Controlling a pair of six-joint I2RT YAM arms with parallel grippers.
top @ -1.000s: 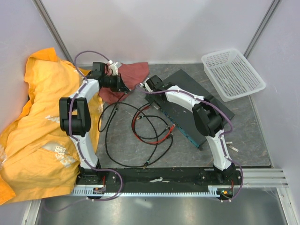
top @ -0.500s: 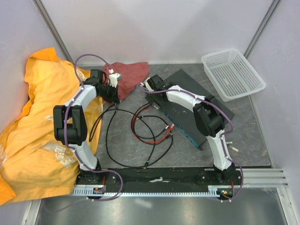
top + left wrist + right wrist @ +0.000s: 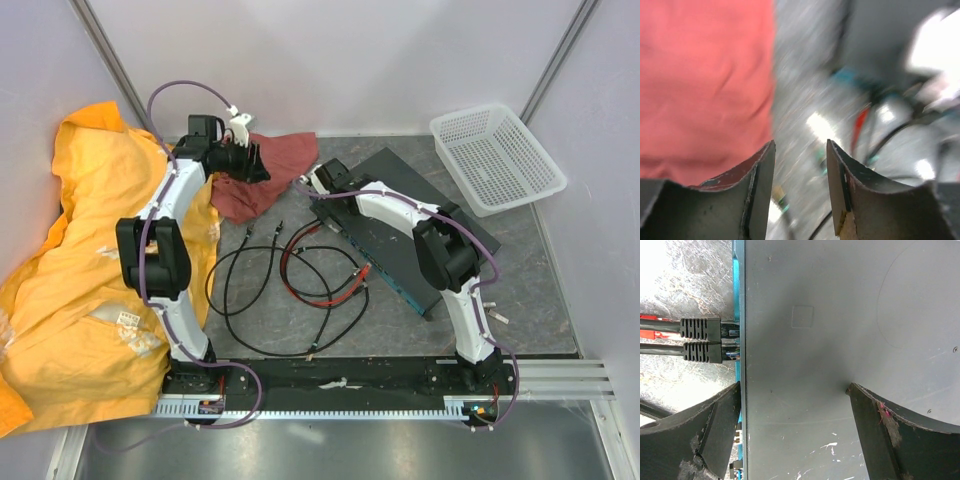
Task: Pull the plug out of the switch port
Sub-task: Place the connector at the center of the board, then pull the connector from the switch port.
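The right gripper [image 3: 794, 387] stands with its fingers [image 3: 710, 435] spread wide above the switch [image 3: 815, 315], one over the teal edge [image 3: 737, 280] and the other over the dark top panel, with nothing clamped between them; whether they touch the slab cannot be told. Just beyond the left finger, two black plugs [image 3: 700, 329] sit side by side in ports along that teal edge, their cables running off to the left. Across the table [image 3: 520, 300], the left gripper [image 3: 800, 142] hangs partly open, a narrow gap between its fingers [image 3: 757, 195] and nothing in it, above the edge of a red cloth [image 3: 700, 80]; the wrist view there is blurred. The switch lies flat and at a slant right of centre, under the right arm, its teal edge facing a tangle of black and red cables [image 3: 330, 300] looped on the grey surface. A white mesh basket [image 3: 497, 158] sits at the far right corner, and a crumpled yellow cloth [image 3: 70, 270] fills the left side.
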